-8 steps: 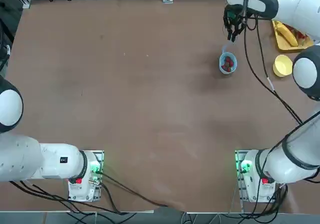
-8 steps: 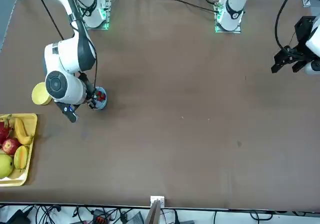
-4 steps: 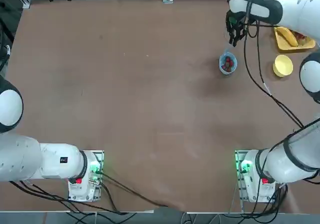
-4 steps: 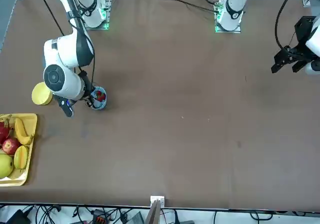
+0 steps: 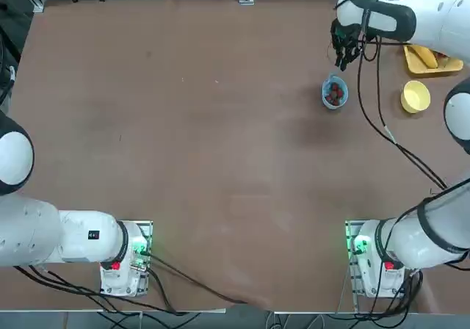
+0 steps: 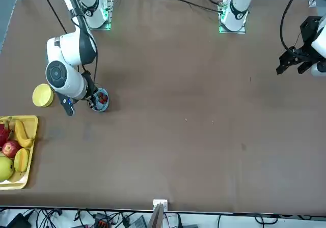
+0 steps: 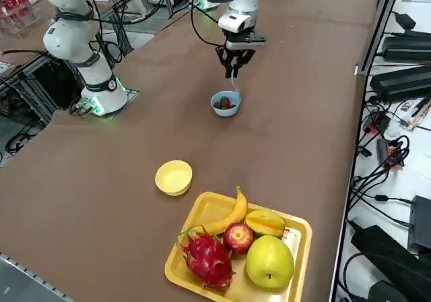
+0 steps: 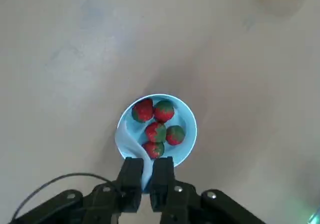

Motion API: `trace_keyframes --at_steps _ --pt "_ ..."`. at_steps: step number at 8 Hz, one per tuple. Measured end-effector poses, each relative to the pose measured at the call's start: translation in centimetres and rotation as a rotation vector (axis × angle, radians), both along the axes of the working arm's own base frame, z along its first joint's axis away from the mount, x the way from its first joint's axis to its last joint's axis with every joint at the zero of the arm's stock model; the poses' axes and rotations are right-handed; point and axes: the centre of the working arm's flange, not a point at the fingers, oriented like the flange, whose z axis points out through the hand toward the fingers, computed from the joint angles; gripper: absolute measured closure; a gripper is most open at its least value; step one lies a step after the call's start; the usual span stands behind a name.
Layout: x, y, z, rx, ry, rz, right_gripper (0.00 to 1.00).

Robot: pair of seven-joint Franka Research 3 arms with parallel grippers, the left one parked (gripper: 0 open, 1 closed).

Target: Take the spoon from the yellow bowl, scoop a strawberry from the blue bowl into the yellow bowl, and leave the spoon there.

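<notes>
While our right gripper (image 8: 146, 184) clamps the spoon (image 8: 131, 143) by its handle above the blue bowl (image 8: 187, 129), the spoon's scoop hangs at the bowl's rim, beside 5 strawberries (image 8: 156, 131).

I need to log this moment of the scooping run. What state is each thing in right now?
Right tool: shut on the spoon, above the blue bowl.
Spoon: held by its handle, bowl end inside the blue bowl's rim.
Blue bowl: upright, holds five strawberries.
Yellow bowl: upright, empty.
Fruit tray: full of fruit, untouched.
</notes>
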Motion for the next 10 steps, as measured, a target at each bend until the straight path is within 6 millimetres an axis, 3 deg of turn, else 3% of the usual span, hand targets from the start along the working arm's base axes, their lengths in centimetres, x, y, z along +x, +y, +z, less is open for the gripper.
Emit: trace_keyframes --at_steps 7,10 --pt "-1.9 -0.1 -2.1 -0.002 0.0 -0.032 0.88" --pt "-2.7 1.5 -3.5 -0.019 0.025 0.009 0.88"
